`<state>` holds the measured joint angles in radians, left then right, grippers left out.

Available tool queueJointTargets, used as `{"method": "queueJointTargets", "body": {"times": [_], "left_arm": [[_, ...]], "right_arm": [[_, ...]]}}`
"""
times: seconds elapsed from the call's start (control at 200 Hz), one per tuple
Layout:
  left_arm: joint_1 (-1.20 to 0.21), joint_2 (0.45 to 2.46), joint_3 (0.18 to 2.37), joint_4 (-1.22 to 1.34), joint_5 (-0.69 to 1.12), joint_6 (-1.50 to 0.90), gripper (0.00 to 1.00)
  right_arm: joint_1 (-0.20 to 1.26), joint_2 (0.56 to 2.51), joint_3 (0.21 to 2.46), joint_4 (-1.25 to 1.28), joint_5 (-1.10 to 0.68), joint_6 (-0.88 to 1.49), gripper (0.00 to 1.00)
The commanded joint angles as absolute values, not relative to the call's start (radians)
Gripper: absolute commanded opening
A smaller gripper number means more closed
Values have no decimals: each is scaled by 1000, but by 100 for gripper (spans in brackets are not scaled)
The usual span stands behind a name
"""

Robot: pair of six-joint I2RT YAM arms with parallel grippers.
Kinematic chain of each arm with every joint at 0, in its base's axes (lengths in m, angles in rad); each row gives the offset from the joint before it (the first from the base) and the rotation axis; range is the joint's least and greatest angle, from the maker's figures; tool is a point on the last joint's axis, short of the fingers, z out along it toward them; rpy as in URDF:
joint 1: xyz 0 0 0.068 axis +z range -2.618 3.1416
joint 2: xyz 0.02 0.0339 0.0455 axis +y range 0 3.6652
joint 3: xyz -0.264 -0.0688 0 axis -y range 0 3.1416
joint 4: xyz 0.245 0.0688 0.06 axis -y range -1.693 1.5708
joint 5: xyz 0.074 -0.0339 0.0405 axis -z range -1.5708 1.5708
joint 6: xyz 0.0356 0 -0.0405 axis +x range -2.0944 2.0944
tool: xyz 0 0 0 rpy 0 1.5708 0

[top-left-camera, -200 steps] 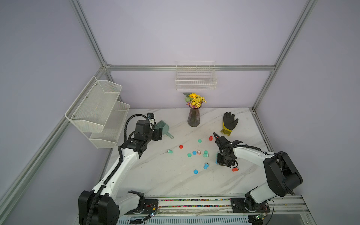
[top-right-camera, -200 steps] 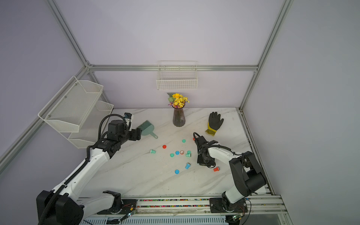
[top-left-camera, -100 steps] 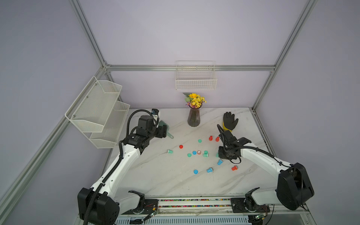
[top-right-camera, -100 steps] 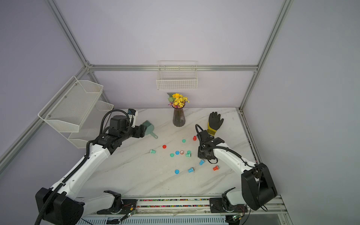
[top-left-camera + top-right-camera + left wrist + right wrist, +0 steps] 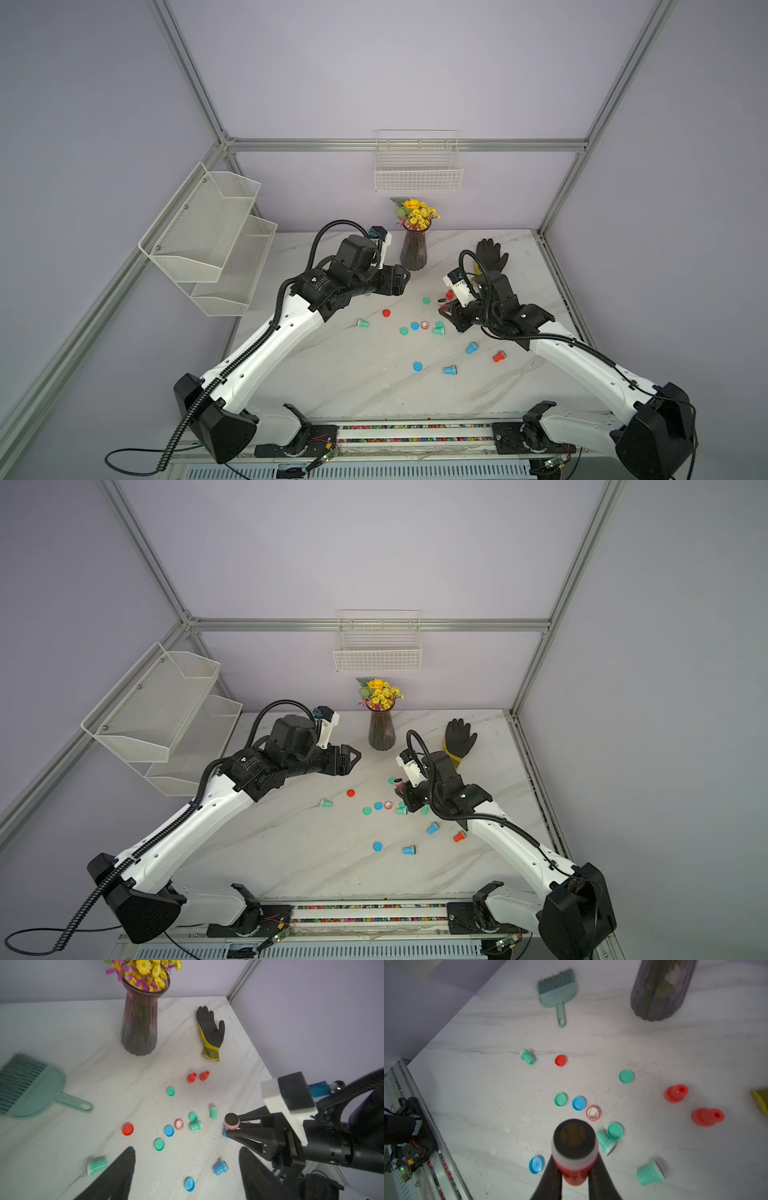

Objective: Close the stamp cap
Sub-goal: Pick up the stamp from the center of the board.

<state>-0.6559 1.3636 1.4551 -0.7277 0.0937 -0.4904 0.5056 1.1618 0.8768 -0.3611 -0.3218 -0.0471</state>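
My right gripper [image 5: 574,1167] is shut on a red stamp [image 5: 574,1147], held above the table with its dark uncapped pad facing outward. The left wrist view shows the same stamp [image 5: 231,1121] in the right gripper [image 5: 232,1126], and it shows small in both top views [image 5: 441,301] [image 5: 399,782]. A red cap [image 5: 593,1113] [image 5: 179,1124] lies open side up just beyond the stamp. Another red cap [image 5: 560,1060] [image 5: 386,313] lies farther left. My left gripper [image 5: 187,1176] [image 5: 401,279] hangs open and empty above the table, left of the vase.
Teal and blue stamps and caps lie scattered mid-table [image 5: 436,330]. Two capped red stamps [image 5: 197,1076] stand near a black-and-yellow glove [image 5: 490,253]. A flower vase [image 5: 413,249] stands at the back, a teal brush [image 5: 557,991] at the back left. Another red stamp [image 5: 498,356] lies front right.
The right arm has lifted and moved toward the back with the red stamp in its jaws. The left arm has swung right, from the brush toward the vase.
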Motion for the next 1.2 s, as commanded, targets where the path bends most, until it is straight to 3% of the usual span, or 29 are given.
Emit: {"method": "queueJointTargets", "body": {"times": [0.0, 0.21, 0.73, 1.2], "left_arm": [[-688, 1374, 1473, -741, 193, -615, 77], [-743, 1403, 1498, -750, 239, -648, 78], [-773, 1574, 1638, -899, 308, -731, 68], [-796, 1649, 1703, -980, 319, -727, 44]], "right_arm": [[508, 1121, 848, -179, -472, -303, 0], [509, 1112, 842, -207, -557, -503, 0], [514, 1099, 830, -200, -605, -540, 0], [520, 1105, 842, -186, -584, -507, 0]]}}
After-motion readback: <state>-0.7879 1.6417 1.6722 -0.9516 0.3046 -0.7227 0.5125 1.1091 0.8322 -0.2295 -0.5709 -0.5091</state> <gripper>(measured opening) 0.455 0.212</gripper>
